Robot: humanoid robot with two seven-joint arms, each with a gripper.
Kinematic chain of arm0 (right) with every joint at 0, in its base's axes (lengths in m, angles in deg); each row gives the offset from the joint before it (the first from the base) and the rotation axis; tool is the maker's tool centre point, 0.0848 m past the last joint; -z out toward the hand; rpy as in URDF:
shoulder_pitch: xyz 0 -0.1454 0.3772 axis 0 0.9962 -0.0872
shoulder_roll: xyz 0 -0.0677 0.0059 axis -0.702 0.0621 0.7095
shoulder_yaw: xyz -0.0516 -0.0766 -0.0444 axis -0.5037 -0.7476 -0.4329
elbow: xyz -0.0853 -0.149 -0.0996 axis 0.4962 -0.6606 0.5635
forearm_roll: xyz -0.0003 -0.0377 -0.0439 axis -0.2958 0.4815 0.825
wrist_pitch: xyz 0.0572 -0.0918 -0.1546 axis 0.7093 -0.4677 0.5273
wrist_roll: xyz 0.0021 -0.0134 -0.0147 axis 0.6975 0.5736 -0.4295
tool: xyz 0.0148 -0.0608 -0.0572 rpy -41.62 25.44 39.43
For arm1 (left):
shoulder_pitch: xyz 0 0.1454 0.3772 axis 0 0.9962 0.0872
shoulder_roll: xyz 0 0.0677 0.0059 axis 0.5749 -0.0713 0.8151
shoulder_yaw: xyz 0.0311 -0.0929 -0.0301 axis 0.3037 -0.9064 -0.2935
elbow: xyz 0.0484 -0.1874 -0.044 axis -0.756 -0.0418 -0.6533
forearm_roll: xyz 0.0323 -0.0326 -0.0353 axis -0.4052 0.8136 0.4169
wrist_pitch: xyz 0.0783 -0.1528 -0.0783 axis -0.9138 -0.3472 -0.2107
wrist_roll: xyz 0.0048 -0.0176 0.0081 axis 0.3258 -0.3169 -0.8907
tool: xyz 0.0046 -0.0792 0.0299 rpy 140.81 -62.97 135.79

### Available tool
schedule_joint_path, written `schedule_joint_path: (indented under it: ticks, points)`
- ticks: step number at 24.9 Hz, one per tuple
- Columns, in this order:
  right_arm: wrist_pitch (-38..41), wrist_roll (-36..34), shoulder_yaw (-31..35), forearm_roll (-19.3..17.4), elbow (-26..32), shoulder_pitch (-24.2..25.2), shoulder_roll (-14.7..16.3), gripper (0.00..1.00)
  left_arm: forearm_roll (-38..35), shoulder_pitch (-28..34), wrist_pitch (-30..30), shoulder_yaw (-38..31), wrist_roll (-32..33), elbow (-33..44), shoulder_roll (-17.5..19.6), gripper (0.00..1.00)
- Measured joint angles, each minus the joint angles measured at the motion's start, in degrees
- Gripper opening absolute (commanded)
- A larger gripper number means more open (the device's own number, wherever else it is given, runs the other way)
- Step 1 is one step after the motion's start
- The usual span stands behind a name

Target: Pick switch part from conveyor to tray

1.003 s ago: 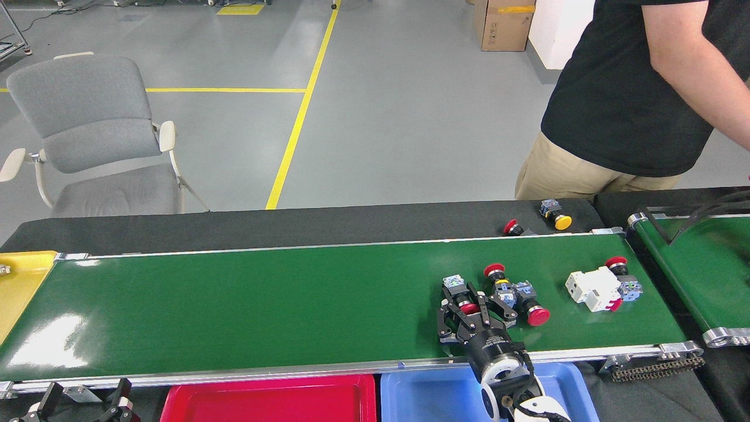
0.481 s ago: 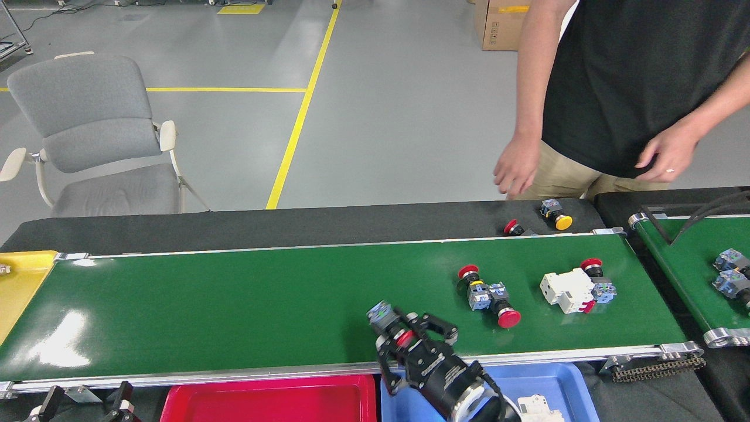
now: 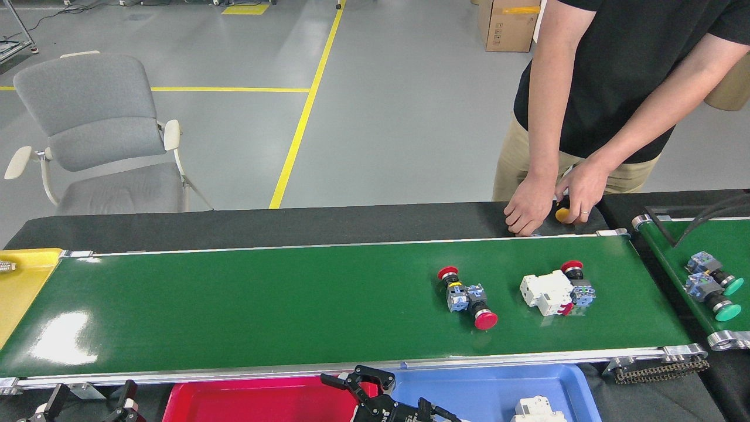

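Head view, going left to right: left gripper (image 3: 88,404) peeks in at the bottom corner, fingers spread. Right gripper (image 3: 366,387) hangs over the red tray (image 3: 234,401), fingers spread, nothing visibly in them. On the conveyor (image 3: 234,305), red switch parts (image 3: 466,295) and a white breaker (image 3: 548,291) are still waiting. Blue tray (image 3: 469,390) already has a white piece, so I'd guess it's partway done.

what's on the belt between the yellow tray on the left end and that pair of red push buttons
Nothing. In the head view, the conveyor is bare green belt from the yellow tray all the way to the pair of red push buttons.
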Motion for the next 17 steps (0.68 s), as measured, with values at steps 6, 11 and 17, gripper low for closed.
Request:
schedule_joint_path:
  ticks: [6, 11, 17]
  points:
    - [-21.01, -5.78, 15.74, -0.20, 4.81, 11.02, 0.49, 0.99, 0.00, 0.10, 0.00, 0.03, 0.02, -0.04, 0.01, 1.00]
    - [-22.98, -6.41, 18.28, -0.19, 4.50, 11.56, 1.25, 1.00, 0.00, -0.61, 0.00, 0.07, 0.03, -0.08, 0.04, 1.00]
    - [-23.15, -2.26, 8.86, 0.83, 1.82, 1.69, 1.25, 1.00, 0.00, -1.46, 0.00, 0.18, 0.03, -0.22, 0.43, 1.00]
